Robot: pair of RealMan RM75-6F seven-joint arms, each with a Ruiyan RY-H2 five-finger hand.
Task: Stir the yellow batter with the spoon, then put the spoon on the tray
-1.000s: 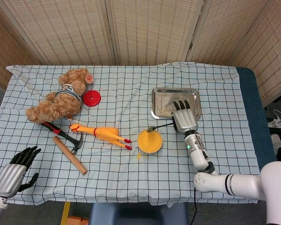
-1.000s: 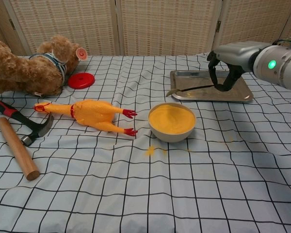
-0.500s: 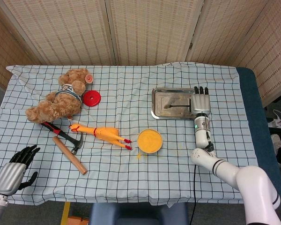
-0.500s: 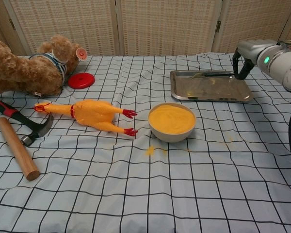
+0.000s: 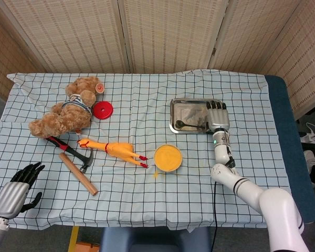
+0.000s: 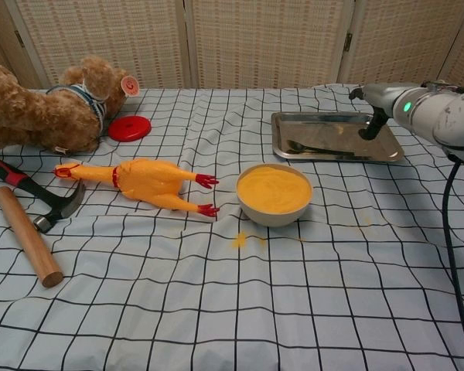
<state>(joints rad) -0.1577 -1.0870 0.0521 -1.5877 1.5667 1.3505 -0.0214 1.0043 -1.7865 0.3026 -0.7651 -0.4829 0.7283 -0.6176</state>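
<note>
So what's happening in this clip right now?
The right hand is over the metal tray, where the spoon now lies; it has let go. The bowl of yellow batter sits in front of the tray, with a few drips on the cloth. The left hand rests idle at the table's near corner.

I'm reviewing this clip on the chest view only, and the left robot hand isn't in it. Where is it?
Observer: The head view shows the left robot hand at the table's near left corner, fingers apart, holding nothing.
Operator: Has the right one let go of the spoon?
Observer: From above, the right robot hand lies over the right end of the tray, fingers stretched out. The spoon lies in the tray clear of the hand, so yes, it has let go.
</note>
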